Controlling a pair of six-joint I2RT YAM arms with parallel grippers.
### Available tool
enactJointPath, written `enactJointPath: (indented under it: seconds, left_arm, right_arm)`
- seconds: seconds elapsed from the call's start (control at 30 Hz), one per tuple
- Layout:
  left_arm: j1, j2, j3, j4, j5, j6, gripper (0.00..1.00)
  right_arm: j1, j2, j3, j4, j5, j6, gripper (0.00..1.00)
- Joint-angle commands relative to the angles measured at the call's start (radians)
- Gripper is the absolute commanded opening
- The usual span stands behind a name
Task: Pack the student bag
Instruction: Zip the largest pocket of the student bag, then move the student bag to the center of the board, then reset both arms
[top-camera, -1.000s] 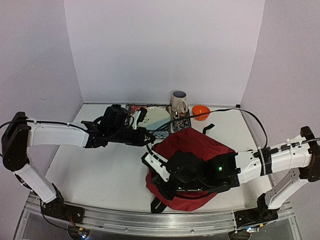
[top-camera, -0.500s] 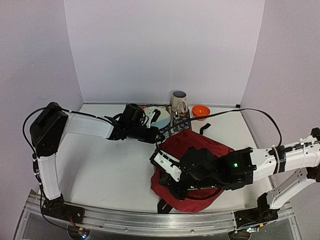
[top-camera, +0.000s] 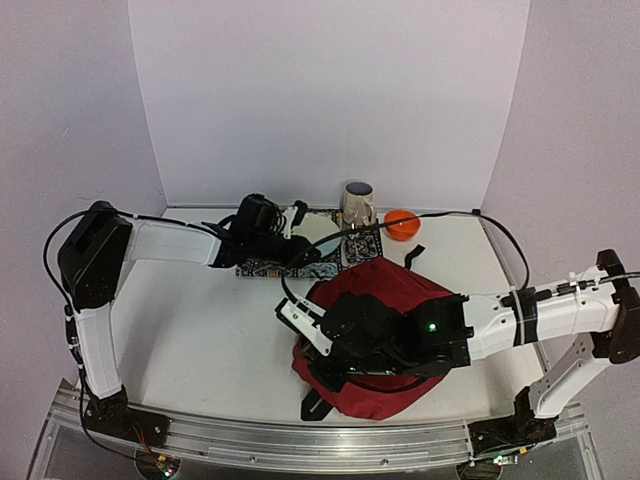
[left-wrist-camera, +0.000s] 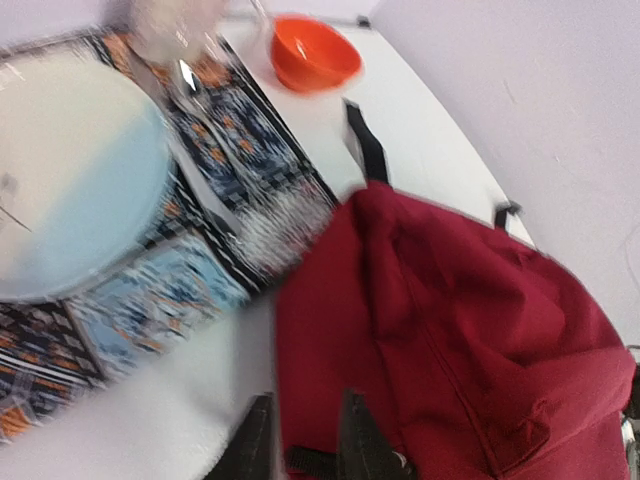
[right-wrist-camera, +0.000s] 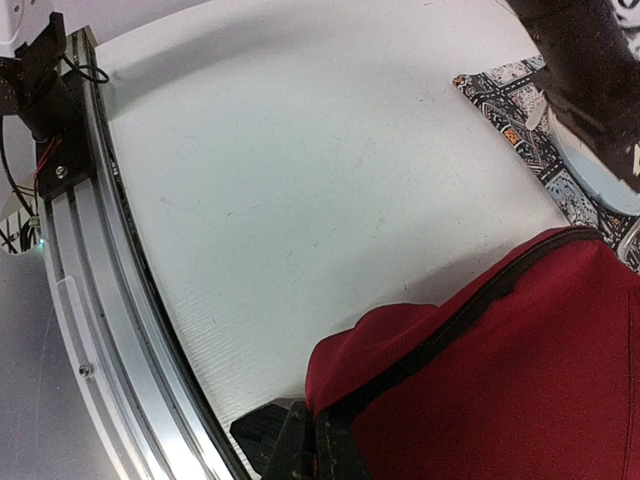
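Observation:
The student bag (top-camera: 400, 285) is a dark-red backpack lying at the near right of the table, also seen in the left wrist view (left-wrist-camera: 470, 330). My right arm (top-camera: 400, 340) lies across it. In the right wrist view my right gripper (right-wrist-camera: 322, 440) is shut on the bag's (right-wrist-camera: 500, 380) red edge beside the black zipper (right-wrist-camera: 450, 325), lifting a fold off the table. My left gripper (top-camera: 300, 214) hovers at the back centre above the patterned mat. Its fingers (left-wrist-camera: 355, 440) stand a little apart with nothing between them (left-wrist-camera: 305, 445).
A patterned mat (top-camera: 362, 246) at the back carries a pale plate (left-wrist-camera: 70, 170). A mug (top-camera: 357, 203) and an orange bowl (top-camera: 402, 224) stand behind it. A black strap (top-camera: 415, 255) trails from the bag's far side. The metal rail (right-wrist-camera: 90, 250) runs along the near edge.
My left gripper has drawn back from the bag and its jaws have parted. The right arm has shifted left, dragging the bag's near edge with it.

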Motion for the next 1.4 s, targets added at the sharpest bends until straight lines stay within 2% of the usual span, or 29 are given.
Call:
enactJointPath:
  seconds: [0.0, 0.1, 0.23, 0.43, 0.6, 0.83, 0.93, 1.17, 1.37]
  left_arm:
    - [0.059, -0.164, 0.005, 0.034, -0.114, 0.006, 0.47]
    - [0.087, -0.262, -0.026, -0.01, -0.178, 0.001, 0.64]
    - [0.145, -0.426, -0.096, -0.081, -0.342, -0.032, 0.81]
    - [0.239, -0.633, -0.201, -0.215, -0.466, -0.093, 0.99]
    - [0.33, -0.76, -0.266, -0.32, -0.501, -0.135, 1.0]
    - [0.487, -0.87, -0.34, -0.436, -0.414, -0.155, 1.0]
    - [0.493, -0.941, -0.351, -0.46, -0.424, -0.151, 1.0]
    - [0.494, -1.102, -0.356, -0.545, -0.588, -0.098, 1.0]
    - [0.493, -1.217, -0.396, -0.559, -0.649, -0.018, 1.0]
  right_arm:
    - [-0.034, 0.062, 0.161, 0.091, 0.023, -0.034, 0.0]
    - [-0.066, 0.124, 0.227, 0.092, 0.004, -0.043, 0.0]
    - [-0.121, 0.212, 0.333, 0.094, -0.01, -0.036, 0.0]
    - [-0.2, 0.37, 0.544, 0.094, -0.049, -0.017, 0.0]
    - [-0.268, 0.494, 0.707, 0.083, -0.128, 0.011, 0.01]
    - [-0.392, 0.548, 0.802, 0.073, -0.247, 0.051, 0.33]
    - [-0.425, 0.512, 0.796, 0.073, -0.227, 0.023, 0.51]
    - [-0.584, 0.334, 0.558, 0.082, -0.096, 0.022, 0.74]
    - [-0.758, 0.093, 0.221, 0.192, 0.031, 0.063, 0.82]
